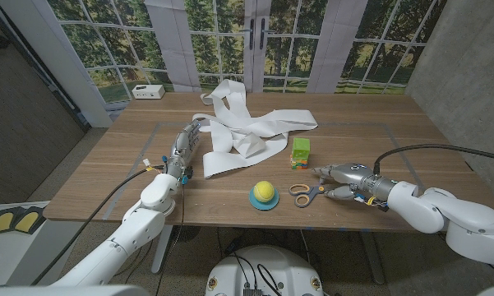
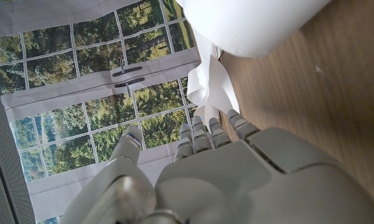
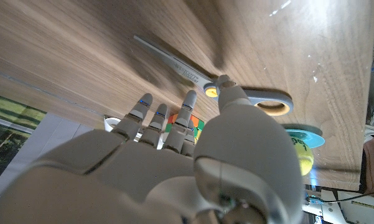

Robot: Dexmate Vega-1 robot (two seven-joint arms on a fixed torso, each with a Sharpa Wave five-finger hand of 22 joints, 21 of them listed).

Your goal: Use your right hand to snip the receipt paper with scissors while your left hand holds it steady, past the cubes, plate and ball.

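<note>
Tabletop scissors (image 1: 302, 191) just beside right robot hand (image 1: 339, 181).

The tabletop (image 1: 370, 144) is wood with a smooth, lightly glossy grain. The receipt paper (image 1: 255, 127) is thin, matt white and crumpled. The scissors (image 3: 193, 74) have bright metal blades and smooth plastic handles. Each hand (image 3: 174, 168) wears matt grey plastic shells.

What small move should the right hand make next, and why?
Probably slide the right hand a little toward the scissors and curl its fingers into the handles: the scissors lie free on the table, beside the hand, not yet gripped.
</note>
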